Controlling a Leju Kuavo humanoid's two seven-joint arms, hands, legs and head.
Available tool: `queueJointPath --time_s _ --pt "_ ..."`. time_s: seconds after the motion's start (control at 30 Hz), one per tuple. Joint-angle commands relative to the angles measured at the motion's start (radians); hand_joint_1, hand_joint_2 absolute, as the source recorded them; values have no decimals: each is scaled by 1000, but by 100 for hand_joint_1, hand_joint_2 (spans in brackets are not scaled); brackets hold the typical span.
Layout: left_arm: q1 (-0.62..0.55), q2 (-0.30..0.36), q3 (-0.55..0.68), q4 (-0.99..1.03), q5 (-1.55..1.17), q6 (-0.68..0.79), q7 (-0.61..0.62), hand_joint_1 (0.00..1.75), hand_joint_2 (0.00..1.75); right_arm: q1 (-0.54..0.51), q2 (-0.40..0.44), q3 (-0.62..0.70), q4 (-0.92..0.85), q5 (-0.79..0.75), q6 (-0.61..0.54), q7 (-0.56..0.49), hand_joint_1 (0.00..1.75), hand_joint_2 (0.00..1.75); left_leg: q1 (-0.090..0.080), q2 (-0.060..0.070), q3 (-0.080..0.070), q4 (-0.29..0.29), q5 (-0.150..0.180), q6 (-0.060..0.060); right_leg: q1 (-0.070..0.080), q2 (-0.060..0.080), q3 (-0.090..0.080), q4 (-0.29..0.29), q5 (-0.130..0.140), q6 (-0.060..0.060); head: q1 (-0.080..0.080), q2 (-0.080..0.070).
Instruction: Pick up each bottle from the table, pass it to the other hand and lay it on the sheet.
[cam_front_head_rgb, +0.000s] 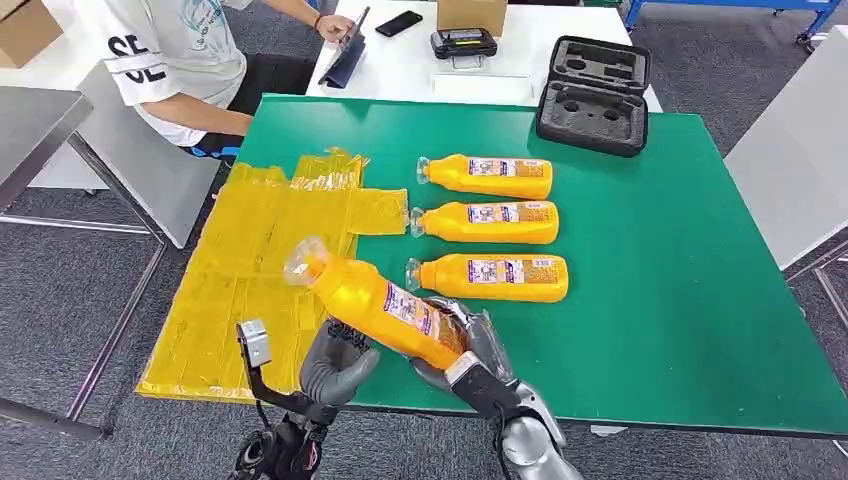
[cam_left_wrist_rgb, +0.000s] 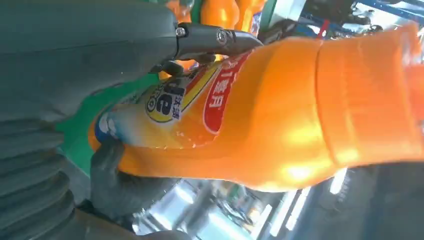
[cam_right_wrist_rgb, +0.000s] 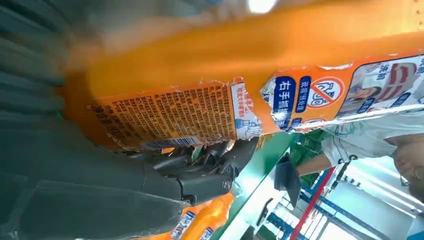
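While the right hand's fingers (cam_front_head_rgb: 345, 362) wrap it, orange bottle (cam_front_head_rgb: 375, 300) w/ clear cap tilts.

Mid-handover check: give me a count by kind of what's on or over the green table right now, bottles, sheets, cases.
Orange bottles lying on the green table: 3
Orange bottle held in the air, gripped by the right robot hand with the left robot hand at it: 1
Yellow sheet: 1
Black foam-lined case, open: 1
Total: 6
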Motion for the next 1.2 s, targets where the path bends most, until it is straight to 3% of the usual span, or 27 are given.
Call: queueJointPath --time_s 0.03,0.57,1.2 --pt "-92 16 -70 121 -19 30 7 0 175 -41 2 14 83 12 16 13 171 175 0 -1 5 -1 -1 -1 0 -1 5 -1 -2 -1 0 0" --pt "-110 6 -70 140 15 27 2 0 175 -50 2 27 102 16 19 15 171 175 0 0 5 -1 -2 -1 0 0 5 -1 -2 -1 0 0" --pt "-161 -15 -97 239 197 -18 85 0 175 -43 -5 62 118 56 29 43 173 175 0 -1 3 -1 -1 -1 0 -1 3 -1 -1 -1 0 0"
